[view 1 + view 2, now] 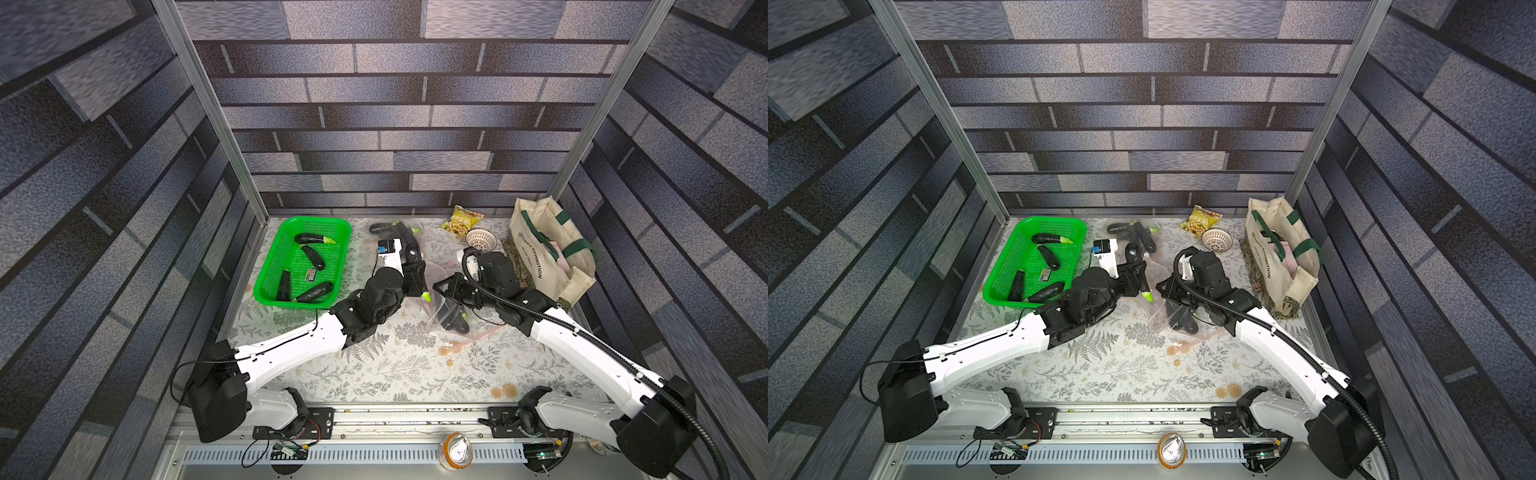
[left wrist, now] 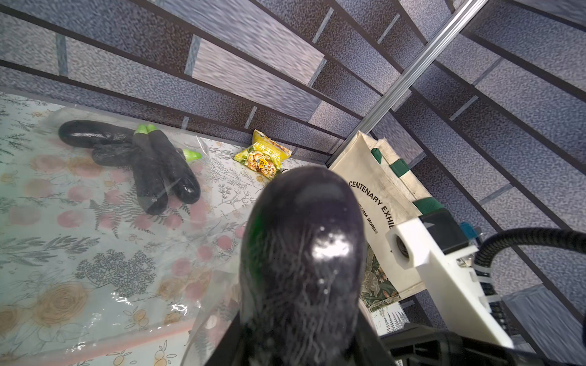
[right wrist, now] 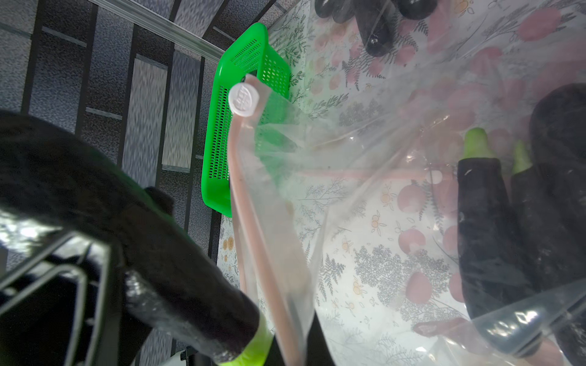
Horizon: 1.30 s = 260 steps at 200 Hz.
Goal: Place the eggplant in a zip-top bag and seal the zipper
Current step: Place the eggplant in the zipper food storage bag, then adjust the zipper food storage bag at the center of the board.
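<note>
The left gripper (image 1: 417,277) has its jaws part-way closed around a glossy dark purple eggplant (image 2: 301,253), holding it off the floral tablecloth (image 1: 395,374); the eggplant's lime-green stem end is just beside the mouth of the clear plastic zip-top bag (image 3: 364,196). The right gripper (image 1: 441,286) is pinched tight on that bag's pink zipper strip (image 3: 253,221), holding the mouth raised; the round white slider (image 3: 243,99) sits at the strip's far end. Other eggplants lie inside the bag; the green perforated plastic basket (image 1: 274,257), holding four more, stands off to the left by the wall.
</note>
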Each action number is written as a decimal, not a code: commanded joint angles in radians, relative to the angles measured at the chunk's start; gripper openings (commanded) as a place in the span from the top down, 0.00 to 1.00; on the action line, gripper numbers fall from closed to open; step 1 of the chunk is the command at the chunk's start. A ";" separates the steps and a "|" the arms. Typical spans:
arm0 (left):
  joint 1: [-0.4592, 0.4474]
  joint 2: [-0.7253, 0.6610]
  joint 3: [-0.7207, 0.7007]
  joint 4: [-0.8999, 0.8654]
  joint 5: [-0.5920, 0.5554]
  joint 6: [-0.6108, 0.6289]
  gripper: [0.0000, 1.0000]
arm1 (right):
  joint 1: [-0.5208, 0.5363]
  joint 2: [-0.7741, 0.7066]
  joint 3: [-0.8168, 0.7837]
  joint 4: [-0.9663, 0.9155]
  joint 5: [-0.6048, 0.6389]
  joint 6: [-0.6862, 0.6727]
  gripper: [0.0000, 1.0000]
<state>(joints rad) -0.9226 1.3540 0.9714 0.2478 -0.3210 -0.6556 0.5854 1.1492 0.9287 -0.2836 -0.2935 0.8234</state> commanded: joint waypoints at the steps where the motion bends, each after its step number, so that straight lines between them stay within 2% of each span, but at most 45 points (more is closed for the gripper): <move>1: -0.012 0.018 0.043 0.004 -0.029 0.014 0.56 | 0.010 -0.026 0.004 -0.012 0.018 0.001 1.00; 23: -0.019 0.029 0.057 -0.045 -0.028 0.021 0.51 | 0.010 -0.024 0.009 -0.019 0.029 -0.007 1.00; 55: -0.023 0.030 0.078 -0.097 -0.010 0.005 0.37 | 0.010 -0.020 0.016 -0.021 0.039 -0.013 1.00; 94: -0.006 -0.029 0.115 -0.210 -0.026 0.006 0.32 | 0.010 -0.019 0.034 -0.056 0.052 -0.049 1.00; 115: 0.047 -0.085 0.132 -0.313 0.033 0.003 0.31 | 0.010 -0.029 0.060 -0.101 0.055 -0.109 1.00; 132: 0.104 -0.138 0.143 -0.410 0.093 0.011 0.31 | 0.009 -0.041 0.097 -0.154 0.039 -0.200 1.00; 145: 0.151 -0.180 0.155 -0.482 0.126 0.049 0.30 | 0.005 -0.047 0.128 -0.200 -0.017 -0.311 1.00; 156: 0.193 -0.216 0.163 -0.527 0.166 0.106 0.30 | -0.002 -0.040 0.213 -0.259 -0.091 -0.419 1.00; 184: 0.300 -0.303 0.159 -0.587 0.334 0.286 0.28 | -0.041 0.022 0.447 -0.548 -0.242 -0.708 1.00; 211: 0.375 -0.346 0.181 -0.666 0.500 0.408 0.26 | -0.099 0.086 0.693 -0.776 -0.398 -0.921 1.00; 223: 0.396 -0.355 0.184 -0.694 0.549 0.443 0.25 | -0.101 0.113 0.774 -0.864 -0.372 -1.021 1.00; 245: 0.422 -0.355 0.158 -0.712 0.583 0.489 0.25 | -0.102 0.159 0.786 -0.934 -0.201 -1.142 1.00; 253: 0.425 -0.349 0.145 -0.712 0.613 0.511 0.25 | -0.101 0.184 0.797 -0.965 -0.224 -1.164 1.00; 260: 0.424 -0.345 0.132 -0.708 0.646 0.534 0.24 | -0.101 0.203 0.804 -0.981 -0.309 -1.189 1.00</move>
<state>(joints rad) -0.5079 1.0050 1.1286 -0.4091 0.1875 -0.2474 0.4873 1.2720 1.7172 -1.0676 -0.5518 -0.1719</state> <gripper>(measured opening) 0.751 0.046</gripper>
